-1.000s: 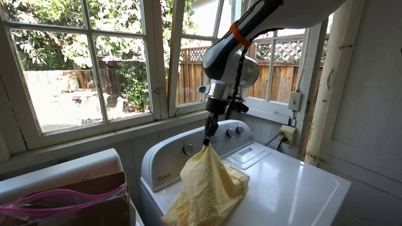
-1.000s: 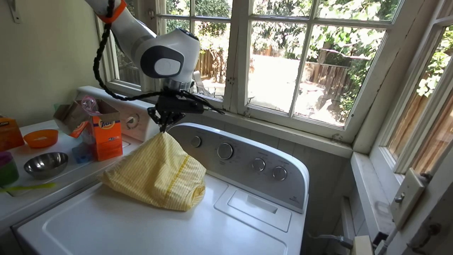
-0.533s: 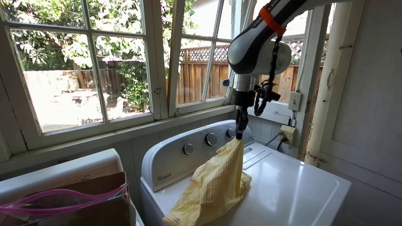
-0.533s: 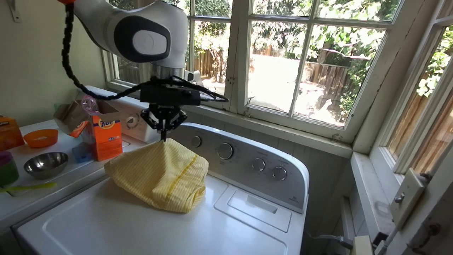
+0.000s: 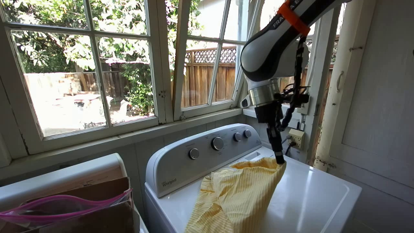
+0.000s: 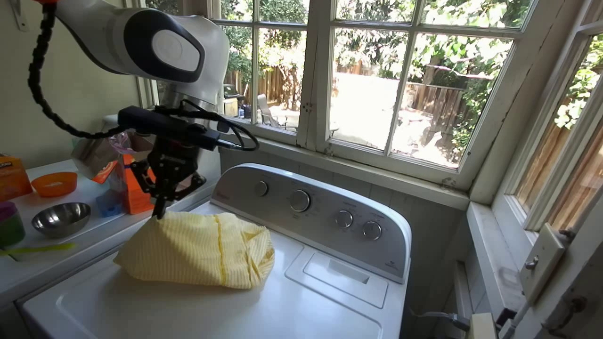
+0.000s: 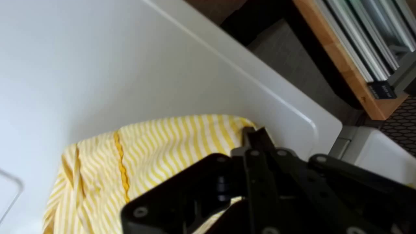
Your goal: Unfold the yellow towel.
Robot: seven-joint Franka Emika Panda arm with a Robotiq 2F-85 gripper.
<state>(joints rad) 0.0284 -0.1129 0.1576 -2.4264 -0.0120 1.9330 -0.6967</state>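
The black two-fingered gripper (image 6: 159, 212) is pressing its fingers together with no gap showing, apparently pinching an upper edge of the soft yellow-and-white striped cloth towel (image 6: 188, 249). It is leaning, probably so that the edge can be led outward and the layers can part. Below the tips the cloth is standing tented, because the pinch is carrying its edge clear of the surface. Away from the gripper it is slumping into a bunched fold, whose weight is likely serving as an anchor; going by that fold, the unfolding is looking only partly done.

Beneath the gripper, a flat, glossy white lid (image 6: 264, 310) is bearing the towel and offering room for spreading it. Farther from the tips, a curved grey control panel with silver knobs (image 6: 322, 226) is rising along the lid's back, well apart from the grip. Behind the gripper in an exterior view, an orange cardboard Tide box (image 6: 136, 202) is sitting on the neighbouring white machine (image 6: 106, 235), leaving the lid to the cloth. Beyond, a white-framed paned window (image 6: 403, 87) is letting in daylight.
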